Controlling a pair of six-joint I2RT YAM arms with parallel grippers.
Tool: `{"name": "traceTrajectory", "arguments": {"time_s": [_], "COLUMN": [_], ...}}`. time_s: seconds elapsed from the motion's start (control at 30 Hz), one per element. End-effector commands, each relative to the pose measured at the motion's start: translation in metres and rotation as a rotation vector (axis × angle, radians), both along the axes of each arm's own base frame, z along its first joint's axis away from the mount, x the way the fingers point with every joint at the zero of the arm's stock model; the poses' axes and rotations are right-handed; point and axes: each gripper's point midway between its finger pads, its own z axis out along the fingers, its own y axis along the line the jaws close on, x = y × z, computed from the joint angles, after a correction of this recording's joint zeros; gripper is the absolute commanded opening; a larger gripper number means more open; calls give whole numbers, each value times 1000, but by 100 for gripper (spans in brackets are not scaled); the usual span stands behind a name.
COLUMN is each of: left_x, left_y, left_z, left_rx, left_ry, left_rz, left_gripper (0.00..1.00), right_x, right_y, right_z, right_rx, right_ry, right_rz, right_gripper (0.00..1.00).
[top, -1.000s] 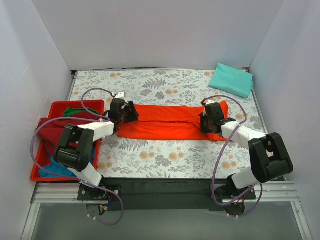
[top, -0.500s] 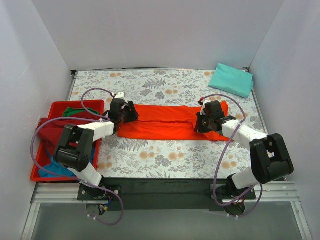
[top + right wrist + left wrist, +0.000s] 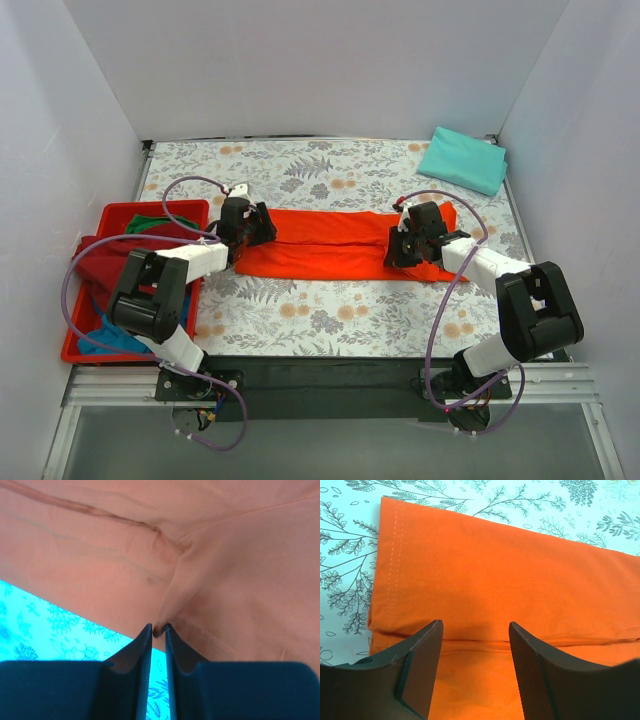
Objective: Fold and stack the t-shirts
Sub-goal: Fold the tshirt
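The right pincer [image 3: 155,629], clenched on a fold of the orange shirt [image 3: 320,245], has edged leftward. The left pincer [image 3: 475,627] stays spread over the shirt's left end on the surface [image 3: 330,310]. The tray [image 3: 110,212] holds a maroon shirt [image 3: 100,262], a green shirt [image 3: 150,222] and a blue shirt [image 3: 115,340].
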Motion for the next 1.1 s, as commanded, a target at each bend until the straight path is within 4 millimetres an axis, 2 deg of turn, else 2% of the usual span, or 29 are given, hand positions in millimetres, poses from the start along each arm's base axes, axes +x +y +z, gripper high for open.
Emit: {"name": "traceTrajectory", "arguments": {"time_s": [0.0, 0.13, 0.17, 0.33, 0.37, 0.43, 0.47, 0.5, 0.53, 0.57, 0.6, 0.67, 0.73, 0.77, 0.9, 0.93, 1.07], "left_x": [3, 9, 11, 22, 24, 31, 34, 37, 39, 45, 47, 53, 59, 62, 70, 71, 71], "left_y": [8, 16, 16, 11, 9, 5, 1, -2, -6, -12, -13, -18, -14, -13, -6, -5, 4], "left_z": [16, 24, 26, 37, 38, 41, 42, 43, 37, 40, 30, 26, 15, 14, 2, 1, -8], "left_rx": [34, 73, 74, 60, 58, 51, 40, 33, 27, -1, -9, -50, -65, -67, -89, -93, -90], "left_ry": [-41, -44, -45, -62, -63, -64, -66, -73, -59, -73, -50, -30, -3, -3, 8, 10, 28], "left_rz": [33, 70, 71, 63, 58, 55, 38, 26, 12, -12, -17, -41, -28, -24, -5, -3, 19], "left_gripper": [54, 54, 54, 54, 54, 54, 54, 54, 55, 55, 55, 55, 55, 55, 55, 55, 55], "right_x": [2, 9, 15, 38, 46, 61, 71, 81, 88, 96, 107, 122, 136, 142, 154, 155, 163], "right_y": [10, 6, 7, -12, -24, -36, -53, -59, -65, -75, -80, -99, -121, -132, -148, -155, -168], "right_z": [17, 32, 43, 69, 70, 79, 76, 82, 83, 78, 85, 77, 79, 72, 56, 45, 33], "right_rx": [37, 18, 20, -12, -17, -14, -22, -16, -12, 21, 42, 57, 70, 75, 83, 81, 80], "right_ry": [-13, -50, -83, -151, -151, -177, -168, -182, -186, -163, -177, -159, -168, -154, -126, -103, -91], "right_rz": [32, 13, 10, -54, -90, -120, -164, -180, -182, -192, -196, -235, -282, -304, -329, -343, -370], "right_gripper": [24, 36, 37, 38, 38, 38, 39, 39, 39, 42, 42, 43, 43, 42, 43, 43, 42]}}
